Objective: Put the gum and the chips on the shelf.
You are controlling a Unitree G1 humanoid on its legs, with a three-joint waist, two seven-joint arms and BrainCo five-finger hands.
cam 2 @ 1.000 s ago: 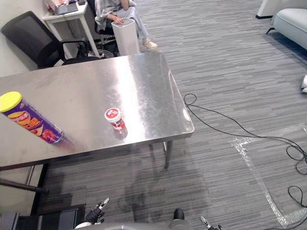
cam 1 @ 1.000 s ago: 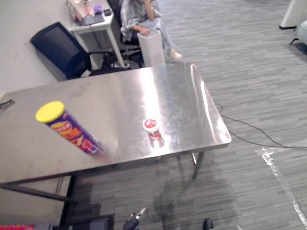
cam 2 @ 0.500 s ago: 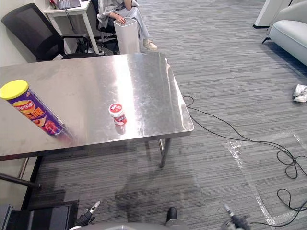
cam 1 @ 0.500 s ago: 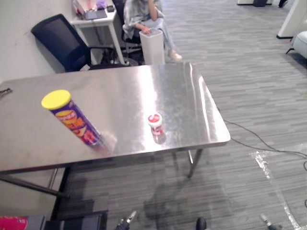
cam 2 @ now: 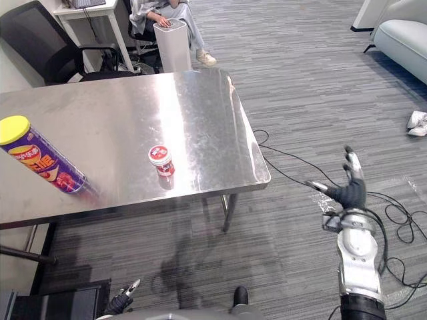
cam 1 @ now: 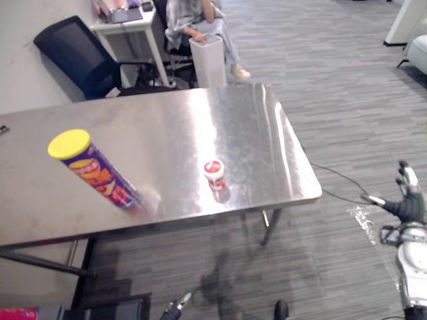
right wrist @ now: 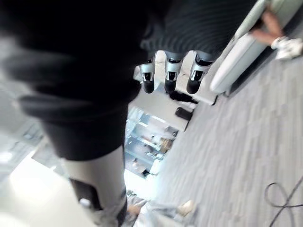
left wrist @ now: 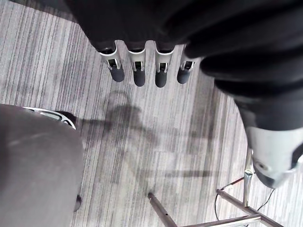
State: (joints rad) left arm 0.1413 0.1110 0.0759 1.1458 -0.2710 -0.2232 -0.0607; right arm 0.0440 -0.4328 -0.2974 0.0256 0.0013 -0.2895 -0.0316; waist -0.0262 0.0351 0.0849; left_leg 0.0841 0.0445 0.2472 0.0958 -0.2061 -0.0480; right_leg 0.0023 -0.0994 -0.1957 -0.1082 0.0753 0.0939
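Observation:
The chips are a purple tube with a yellow lid (cam 1: 93, 171), standing upright on the left part of the steel table (cam 1: 253, 127). The gum is a small red-and-white tub (cam 1: 213, 175) upright near the table's front edge, towards the middle. My right hand (cam 2: 351, 189) is raised off the table's right end, above the floor, its fingers spread and empty. My left hand (left wrist: 137, 74) hangs low below the table's front edge with straight fingers pointing at the carpet, and it holds nothing.
Behind the table stand a black office chair (cam 1: 75, 59), a white bin (cam 1: 208, 61) and a small white desk (cam 1: 131, 20), with a seated person (cam 1: 193, 17) beside them. Black cables (cam 2: 287, 172) loop on the carpet right of the table. A pale sofa (cam 2: 403, 30) stands far right.
My right hand has risen into view at the right of the table, fingers spread. The view has shifted slightly; the tube and the tub have stayed in place.

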